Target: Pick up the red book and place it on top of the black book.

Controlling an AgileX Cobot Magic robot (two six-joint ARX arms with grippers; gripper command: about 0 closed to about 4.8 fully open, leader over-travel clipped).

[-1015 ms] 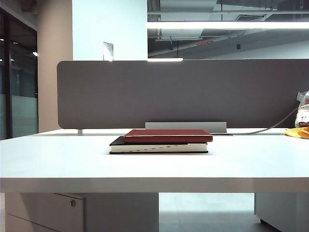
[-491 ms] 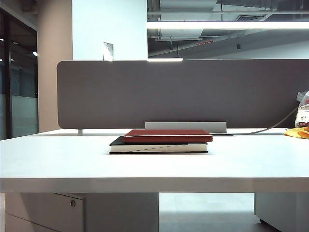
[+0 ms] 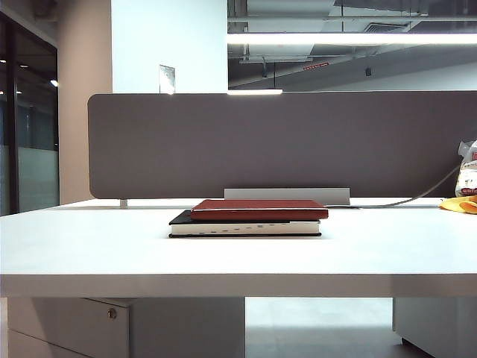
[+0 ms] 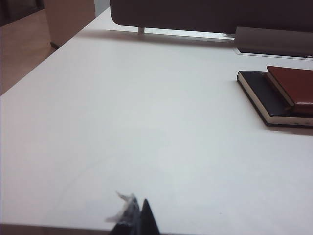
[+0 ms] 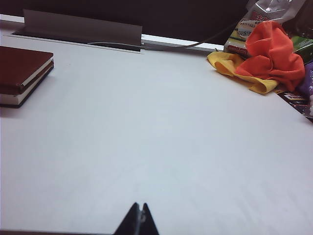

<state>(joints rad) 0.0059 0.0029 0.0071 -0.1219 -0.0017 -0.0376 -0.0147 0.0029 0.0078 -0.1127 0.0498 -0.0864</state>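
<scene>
The red book (image 3: 258,209) lies flat on top of the black book (image 3: 244,227) in the middle of the white table (image 3: 89,253). Both wrist views show the same stack: red book (image 4: 292,84) on black book (image 4: 261,96), and red book (image 5: 20,66) on black book (image 5: 13,100). My left gripper (image 4: 138,204) is shut, with a scrap of pale tape on one fingertip, low over the table's near edge and far from the books. My right gripper (image 5: 139,205) is shut and empty, likewise back at the near edge. Neither arm shows in the exterior view.
A grey partition (image 3: 283,142) stands along the table's far side, with a grey cable tray (image 5: 80,27) and a cable. Orange and yellow cloths (image 5: 266,56) and snack packets (image 5: 247,27) are piled at the far right corner.
</scene>
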